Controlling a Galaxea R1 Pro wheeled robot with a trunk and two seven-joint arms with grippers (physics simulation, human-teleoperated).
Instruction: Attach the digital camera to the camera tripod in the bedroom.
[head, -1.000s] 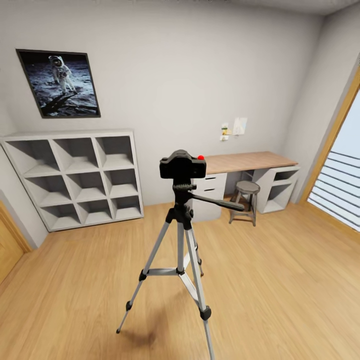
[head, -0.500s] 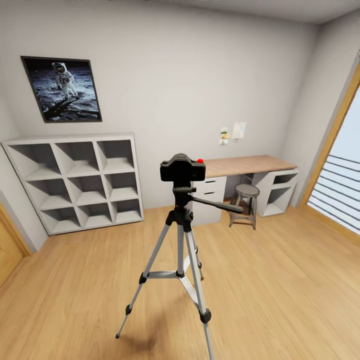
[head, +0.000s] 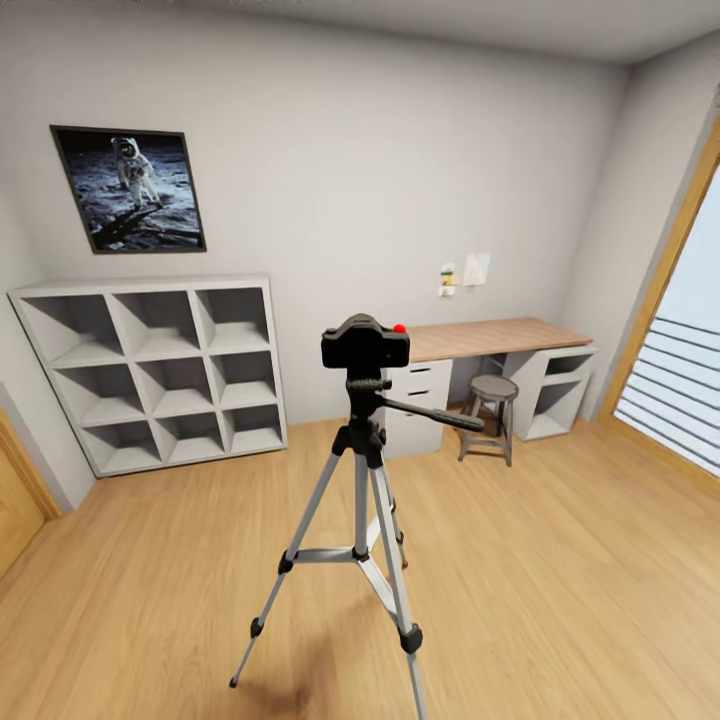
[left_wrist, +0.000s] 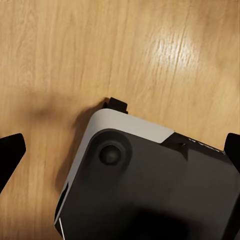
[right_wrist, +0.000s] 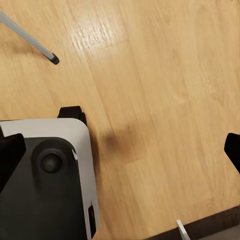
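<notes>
- You have one small black boxy digital camera with a red button (head: 365, 346).
- You have one silver-legged camera tripod with black joints (head: 361, 500).
- You see one round grey stool (head: 491, 415).
- One white cube shelf (head: 150, 370) shows you nine compartments.
- One wood-topped desk (head: 495, 338).
- One framed astronaut picture (head: 130, 189).

Black, white-edged base (left_wrist: 150, 185), apparently; black fingertips (left_wrist: 10, 152).

An astronaut picture (head: 129, 189) hangs on the white wall above a white cube shelf (head: 153, 370); a wood-topped desk (head: 495, 338) stands along the same wall. A round grey stool (head: 494, 404) sits before the desk; small notes (head: 466, 271) are pinned above it.
</notes>
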